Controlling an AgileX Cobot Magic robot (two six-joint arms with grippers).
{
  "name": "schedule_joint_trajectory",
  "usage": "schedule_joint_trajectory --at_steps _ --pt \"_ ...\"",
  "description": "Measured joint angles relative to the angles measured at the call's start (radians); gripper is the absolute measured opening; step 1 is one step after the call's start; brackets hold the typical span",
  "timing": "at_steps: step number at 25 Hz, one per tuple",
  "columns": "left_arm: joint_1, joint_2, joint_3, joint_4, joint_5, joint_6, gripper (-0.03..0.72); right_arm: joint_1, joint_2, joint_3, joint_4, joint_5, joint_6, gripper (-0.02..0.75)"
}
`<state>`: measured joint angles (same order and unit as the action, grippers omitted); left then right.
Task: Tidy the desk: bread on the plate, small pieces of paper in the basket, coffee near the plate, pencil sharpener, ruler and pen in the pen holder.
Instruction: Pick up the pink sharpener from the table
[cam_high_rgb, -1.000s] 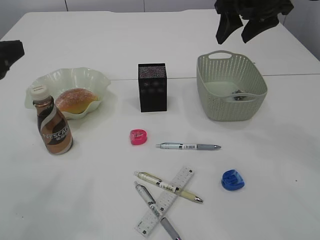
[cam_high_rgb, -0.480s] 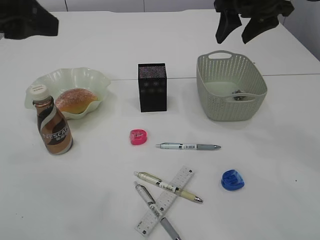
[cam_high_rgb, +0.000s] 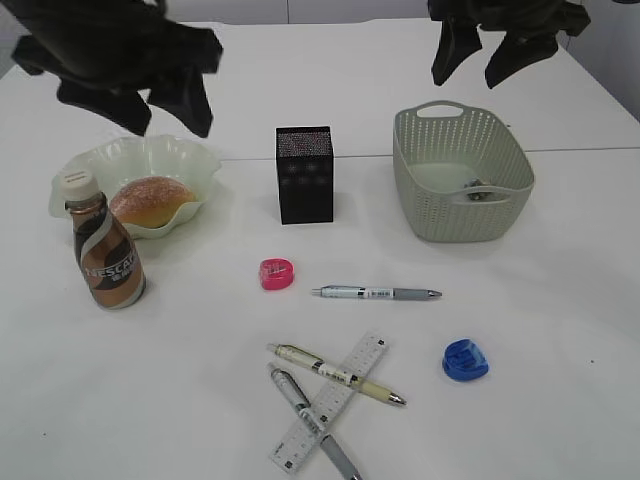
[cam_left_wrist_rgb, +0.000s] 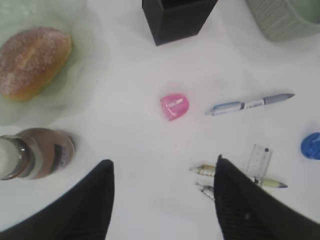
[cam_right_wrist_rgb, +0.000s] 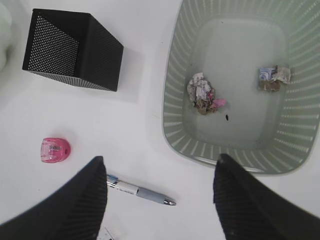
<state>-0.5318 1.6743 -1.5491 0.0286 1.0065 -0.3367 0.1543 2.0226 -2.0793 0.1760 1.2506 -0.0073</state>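
over the plate's right end, left gripper (cam_high_rgb: 165, 105) high above the desk (cam_high_rgb: 560, 300), jaws standing fairly wide with nothing between them; right gripper (cam_high_rgb: 478, 55) above the basket (cam_high_rgb: 425, 190), likewise wide apart and empty. bread (cam_high_rgb: 152, 200) already on the plate, coffee (cam_high_rgb: 105, 255) just beside it, two small pieces of paper (cam_right_wrist_rgb: 204, 93) down in the basket. still loose on the desk: pink pencil sharpener (cam_left_wrist_rgb: 174, 107), blue pencil sharpener (cam_high_rgb: 465, 359), grey pen (cam_high_rgb: 376, 293), cream pen (cam_high_rgb: 335, 372) and a third pen (cam_high_rgb: 312, 420) crossed with the ruler (cam_high_rgb: 332, 400). pen holder (cam_high_rgb: 304, 172) upright between plate and basket. probably next the pink sharpener, nearest the left arm: come straight down, fingers astride its short sides, close gently, lift clear, release right over the holder's mouth, not its rim. better to leave the crossed pile for later, top item first.
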Motion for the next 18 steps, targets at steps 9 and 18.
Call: schedule_joint_trajectory --at_steps 9,18 --pt "0.000 0.354 -0.251 -0.106 0.106 0.000 0.459 -0.002 0.011 0.000 -0.015 0.000 0.013 0.489" --pt "0.000 0.592 -0.436 -0.159 0.187 -0.004 0.459 -0.080 0.084 0.006 -0.019 -0.002 0.013 0.489"
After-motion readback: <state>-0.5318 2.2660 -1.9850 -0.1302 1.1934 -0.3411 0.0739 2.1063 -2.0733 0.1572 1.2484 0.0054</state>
